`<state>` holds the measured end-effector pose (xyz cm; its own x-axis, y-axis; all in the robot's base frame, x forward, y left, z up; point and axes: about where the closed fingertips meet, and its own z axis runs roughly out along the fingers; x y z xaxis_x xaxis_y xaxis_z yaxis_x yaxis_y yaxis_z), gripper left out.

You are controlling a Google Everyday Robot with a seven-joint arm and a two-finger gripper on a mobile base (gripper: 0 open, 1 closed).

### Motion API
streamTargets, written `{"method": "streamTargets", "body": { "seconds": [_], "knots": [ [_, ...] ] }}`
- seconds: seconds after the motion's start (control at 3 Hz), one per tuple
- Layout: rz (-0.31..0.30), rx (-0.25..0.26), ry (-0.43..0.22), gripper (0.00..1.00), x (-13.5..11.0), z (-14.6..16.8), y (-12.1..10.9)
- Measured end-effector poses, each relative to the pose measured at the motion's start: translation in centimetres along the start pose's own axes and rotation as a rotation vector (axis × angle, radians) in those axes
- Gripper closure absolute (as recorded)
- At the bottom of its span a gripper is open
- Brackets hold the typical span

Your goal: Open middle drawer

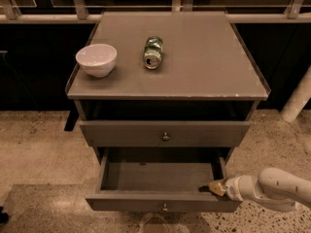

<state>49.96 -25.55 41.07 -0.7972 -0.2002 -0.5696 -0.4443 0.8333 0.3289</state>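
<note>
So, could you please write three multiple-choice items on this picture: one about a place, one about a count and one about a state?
1. Where is the gripper?
A. over the cabinet top
B. at the left wall of the middle drawer
C. at the right front corner of the middle drawer

2. How many things lie on the cabinet top?
A. one
B. two
C. four

3. In what state is the middle drawer?
A. pulled out, its inside in view
B. shut flush
C. taken out and set on the cabinet top

Answers:
1 C: the gripper sits just inside the drawer's right front corner.
2 B: only a white bowl and a green can lying on its side are there.
3 A: its front stands well forward of the upper drawer.
</note>
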Motion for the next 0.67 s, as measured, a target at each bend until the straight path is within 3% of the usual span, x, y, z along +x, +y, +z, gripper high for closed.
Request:
{"method": "streamTargets", "body": {
  "seconds": [0.33,0.67],
  "knots": [
    [0.017,0.001,0.075,1.00,2.06,-0.46,0.29],
    [0.035,-0.024,0.082,1.00,2.89,-0.14,0.61]
  ]
}}
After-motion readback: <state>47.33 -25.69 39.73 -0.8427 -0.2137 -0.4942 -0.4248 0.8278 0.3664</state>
